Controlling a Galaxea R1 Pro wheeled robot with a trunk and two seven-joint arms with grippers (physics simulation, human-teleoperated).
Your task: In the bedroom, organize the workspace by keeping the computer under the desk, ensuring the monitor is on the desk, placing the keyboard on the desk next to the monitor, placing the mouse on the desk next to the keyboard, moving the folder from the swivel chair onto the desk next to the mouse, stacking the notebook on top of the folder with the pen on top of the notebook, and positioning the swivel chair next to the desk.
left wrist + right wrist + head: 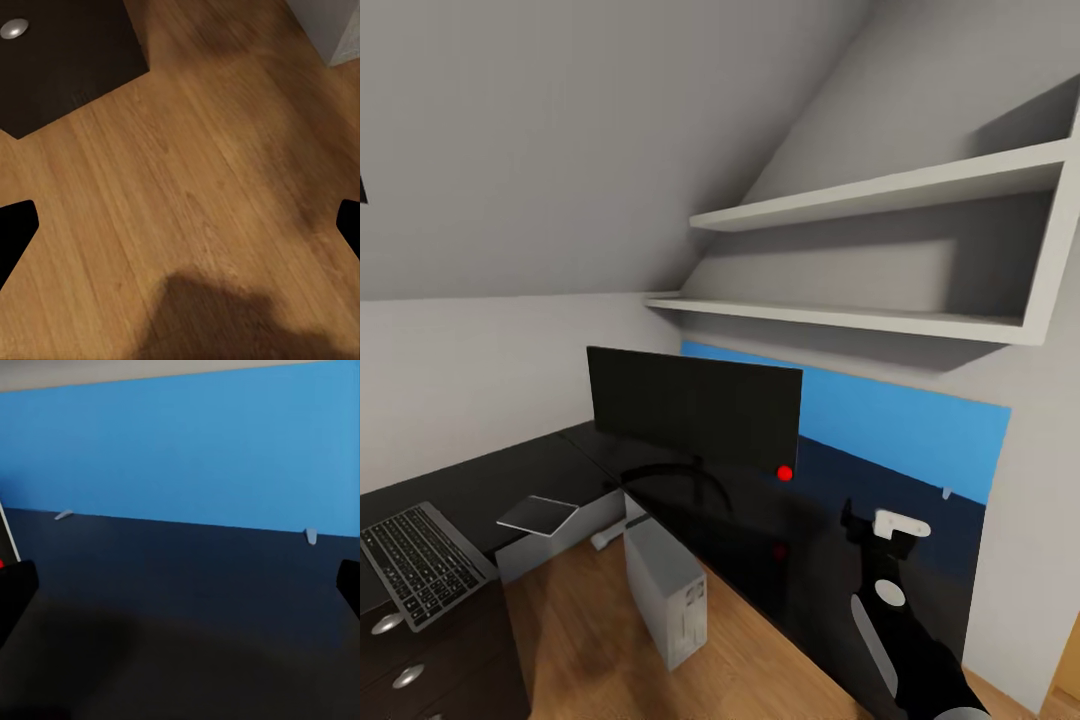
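Right claw [872, 530]: open, empty, poised over bare surface [830, 560] beside monitor [695, 408]. Left claw [180, 225]: open, empty, over floor [195, 180]. Keyboard [418, 562] and notebook [538, 515] on left wing; computer [665, 590] beneath surface edge.

the black-and-white right arm [905, 650] reaches forward and up from the lower right of the head view, ending in a white-capped two-finger right gripper [875, 527]. in each wrist view the dark fingertips [15, 592] sit wide apart at the frame edges.
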